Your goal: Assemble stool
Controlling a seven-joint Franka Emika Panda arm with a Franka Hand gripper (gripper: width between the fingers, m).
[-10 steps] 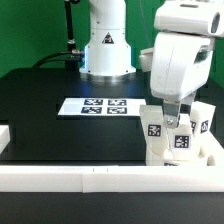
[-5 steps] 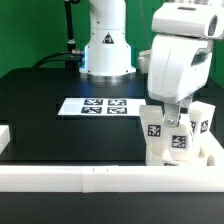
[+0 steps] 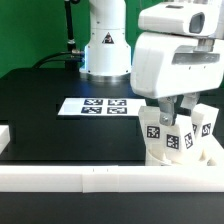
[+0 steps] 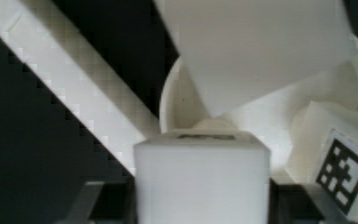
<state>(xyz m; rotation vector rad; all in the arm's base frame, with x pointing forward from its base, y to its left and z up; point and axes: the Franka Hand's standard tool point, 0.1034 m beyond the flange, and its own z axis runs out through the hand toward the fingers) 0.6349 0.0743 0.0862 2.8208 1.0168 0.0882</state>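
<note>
The white stool stands against the white rail at the exterior view's right. Its seat disc [image 3: 158, 153] lies low, with three blocky tagged legs standing on it: one on the left [image 3: 152, 130], one in the middle [image 3: 178, 142], one on the right [image 3: 206, 126]. My gripper [image 3: 176, 120] comes down from above onto the middle leg. In the wrist view the gripper [image 4: 201, 205] has a dark finger on each side of that leg's white block [image 4: 201, 170] and is shut on it. A second leg's tag [image 4: 345, 165] shows beside it.
The long white border rail [image 3: 90, 178] runs along the table's front and up the right side, and also shows in the wrist view [image 4: 78, 90]. The marker board [image 3: 98, 106] lies mid-table. The robot base [image 3: 105, 45] stands at the back.
The hand has turned about its own axis over the middle leg and now looks much wider in the exterior view. The stool has stayed in place.
</note>
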